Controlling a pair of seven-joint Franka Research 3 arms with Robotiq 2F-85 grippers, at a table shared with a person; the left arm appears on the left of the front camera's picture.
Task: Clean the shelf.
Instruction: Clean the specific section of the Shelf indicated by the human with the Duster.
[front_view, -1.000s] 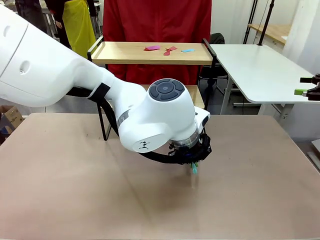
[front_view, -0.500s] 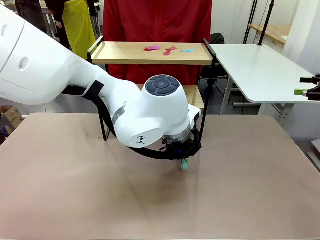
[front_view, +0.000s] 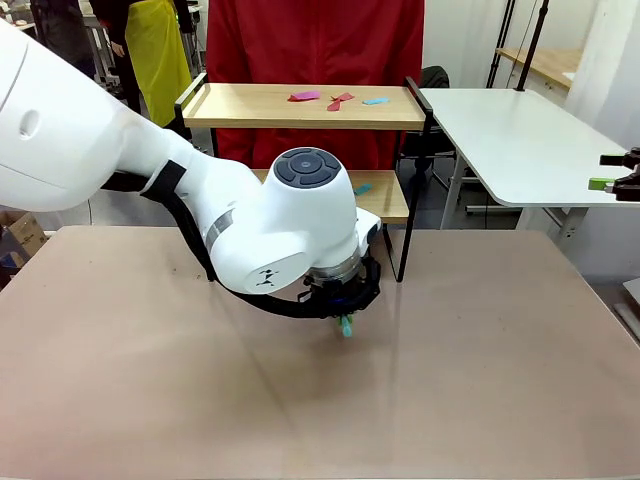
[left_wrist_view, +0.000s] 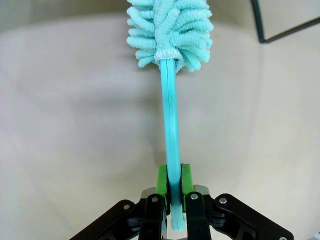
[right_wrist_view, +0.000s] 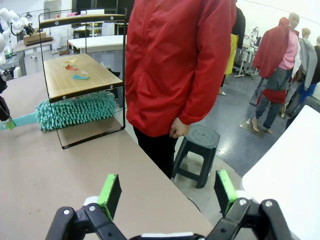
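Shelf (front_view: 240, 105) standing on the counter (front_view: 500, 400) at the middle of its far edge, with a person in a red jacket (front_view: 315, 40) right behind it. Small coloured scraps (front_view: 340, 99) lying on the top board, and a blue scrap (front_view: 361, 188) on the lower board. Left fingers (left_wrist_view: 161, 181) clamped on the thin handle of a teal microfibre duster (left_wrist_view: 171, 120), held low over the counter just in front of the shelf. Fluffy duster head (right_wrist_view: 75, 112) down by the shelf's legs, below the lower board. Cannot tell whether under the board or just in front of it. Right fingers (right_wrist_view: 111, 192) spread wide apart, off by the counter's right edge. White table (front_view: 520, 140) beyond the counter's far right corner, to the right of the shelf.
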